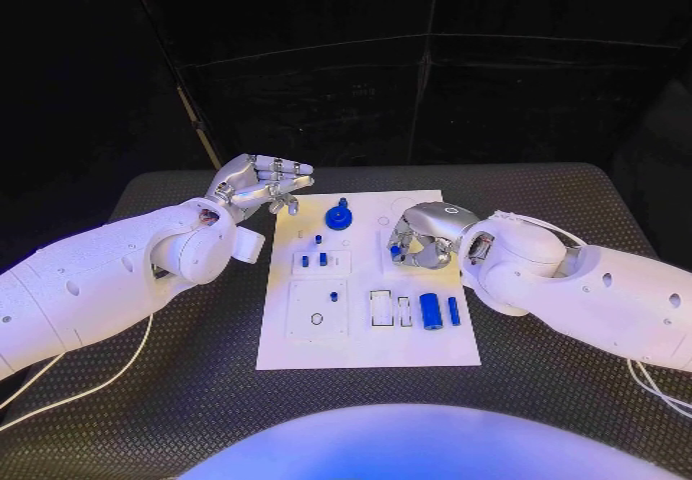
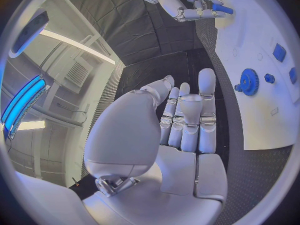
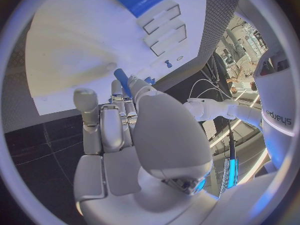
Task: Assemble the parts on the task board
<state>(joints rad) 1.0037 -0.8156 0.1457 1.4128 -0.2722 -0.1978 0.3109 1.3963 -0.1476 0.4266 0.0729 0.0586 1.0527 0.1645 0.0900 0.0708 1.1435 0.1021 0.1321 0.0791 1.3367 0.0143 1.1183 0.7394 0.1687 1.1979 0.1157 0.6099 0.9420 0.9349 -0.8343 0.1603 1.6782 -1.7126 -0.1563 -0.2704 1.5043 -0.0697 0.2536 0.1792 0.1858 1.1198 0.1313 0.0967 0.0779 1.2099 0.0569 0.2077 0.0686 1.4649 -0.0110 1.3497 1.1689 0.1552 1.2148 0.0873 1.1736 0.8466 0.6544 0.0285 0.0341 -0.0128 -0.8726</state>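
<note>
- Head view: the white board (image 1: 368, 345) is seen mid-table (image 1: 173, 420). The left hand (image 1: 260, 185) is raised off the board's far left corner, fingers loosely curled, nothing held; the blue gear (image 1: 339, 216) lies just beside it. The right hand (image 1: 423, 235) is lowered over the board's right half; what it holds cannot be told here. A blue cylinder (image 1: 430, 311) and a thin pin (image 1: 453, 310) lie nearer the robot, long axes running away from it.
- Left wrist view: the left fingers (image 2: 187, 120) are shown empty; the gear (image 2: 250, 81) lies beside them.
- Right wrist view: a blue peg (image 3: 122, 81) is pinched at the right fingers (image 3: 103, 125), its axis pointed at the board (image 3: 75, 40). The right hand is judged nearer the next seat.
</note>
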